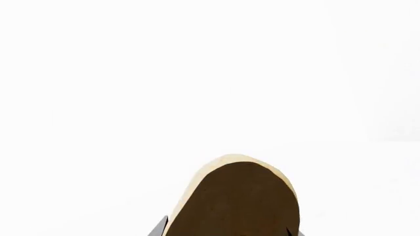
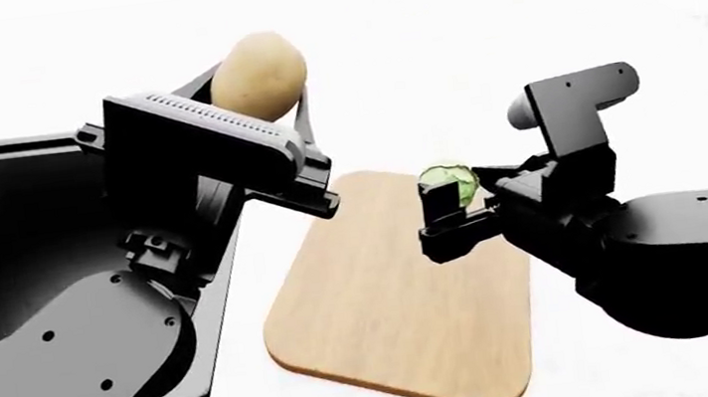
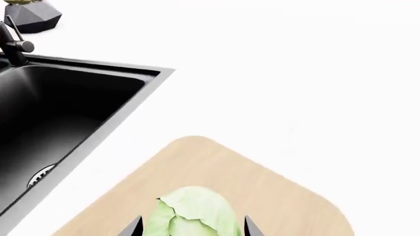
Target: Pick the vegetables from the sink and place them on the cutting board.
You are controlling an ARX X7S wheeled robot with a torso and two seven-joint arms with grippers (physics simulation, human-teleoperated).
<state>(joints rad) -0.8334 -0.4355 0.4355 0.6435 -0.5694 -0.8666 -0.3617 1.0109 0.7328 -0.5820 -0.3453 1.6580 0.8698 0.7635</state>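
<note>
A smooth tan potato (image 2: pixel 257 75) is seen at the upper left of the head frame, held above the rim of the matte-black sink (image 2: pixel 10 228). A pale-green leafy cabbage (image 2: pixel 451 183) is seen at centre right, raised over the light-wood cutting board (image 2: pixel 393 304), whose rounded corners are shown. The board is laid on a white countertop (image 3: pixel 295 73); a dark faceted pot (image 3: pixel 33 18) is placed beyond the sink. The left gripper (image 2: pixel 266 103) is pinched on the potato; the right gripper (image 2: pixel 451 209) is pinched on the cabbage.
</note>
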